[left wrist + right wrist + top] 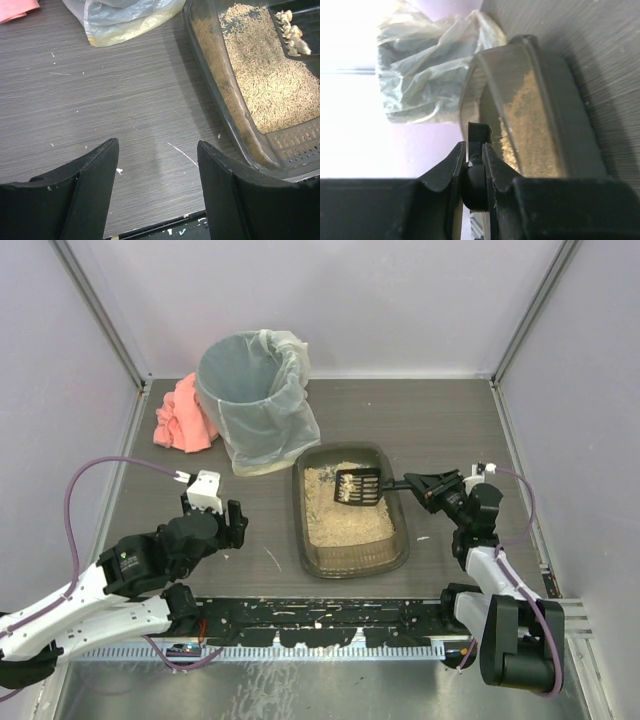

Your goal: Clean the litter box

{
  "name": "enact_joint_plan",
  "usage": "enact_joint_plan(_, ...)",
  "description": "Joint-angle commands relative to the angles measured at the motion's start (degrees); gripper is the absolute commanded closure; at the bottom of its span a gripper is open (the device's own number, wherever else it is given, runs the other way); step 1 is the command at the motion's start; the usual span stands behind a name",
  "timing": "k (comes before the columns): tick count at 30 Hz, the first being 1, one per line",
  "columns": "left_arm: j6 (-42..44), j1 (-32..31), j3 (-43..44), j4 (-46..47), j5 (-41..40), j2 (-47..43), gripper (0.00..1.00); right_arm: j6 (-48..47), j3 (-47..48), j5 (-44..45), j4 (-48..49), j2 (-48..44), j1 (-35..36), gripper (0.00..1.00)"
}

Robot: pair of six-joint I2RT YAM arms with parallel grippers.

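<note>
From above, we are seeing the litter box [352, 562] lying mid-table between the two arms, its long axis running away from their bases. The right gripper [410, 484] is pinching the handle of the black scoop [358, 486]. The handle is crossing the box's right rim and the head is hanging over the far half of the litter. The lined bin [250, 390] is standing just beyond the box's far left corner. So we are judging that the scoop needs carrying leftward and away, and that the right arm is the one placed for it.

Through the left wrist, we are seeing the left gripper [157, 192] spread over bare table [125, 100], holding nothing. The box is lying ahead to its right, with pale clumps [292, 35] in the scoop.

Through the right wrist, the fingers are pressing the handle between them, with box and bin lying ahead.
</note>
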Motion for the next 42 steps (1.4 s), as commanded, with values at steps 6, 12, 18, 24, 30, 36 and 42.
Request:
enact_joint_plan(6,-1.1,0.0,2.7,-0.1,0.2,0.1,0.36,2.8,1.5,-7.5,9.5,-3.0,-2.4,0.99)
enact_joint_plan(12,-1.5,0.0,3.0,0.2,0.9,0.2,0.37,3.9,-0.2,-7.5,10.0,-4.1,-3.1,1.0)
enact_joint_plan(18,-2.0,-0.1,2.7,0.4,1.8,0.1,0.38,4.2,-1.1,-7.7,11.0,-4.1,-2.8,0.99)
enact_joint_plan(24,-3.0,-0.1,1.5,1.1,2.3,-0.4,0.38,3.6,-1.0,-7.5,8.7,-5.1,-4.0,1.0)
enact_joint_plan(30,-3.1,0.0,1.5,1.5,2.2,0.0,0.38,3.8,-1.5,-5.7,7.5,-5.6,-4.2,0.99)
enact_joint_plan(36,-2.9,0.0,0.6,2.6,2.2,0.2,0.37,4.7,-2.7,-6.6,7.9,-4.1,-5.1,1.0)
enact_joint_plan(42,-3.4,0.0,-0.1,2.7,2.0,0.0,0.36,-0.3,1.3,-8.6,4.9,-4.0,-2.3,0.99)
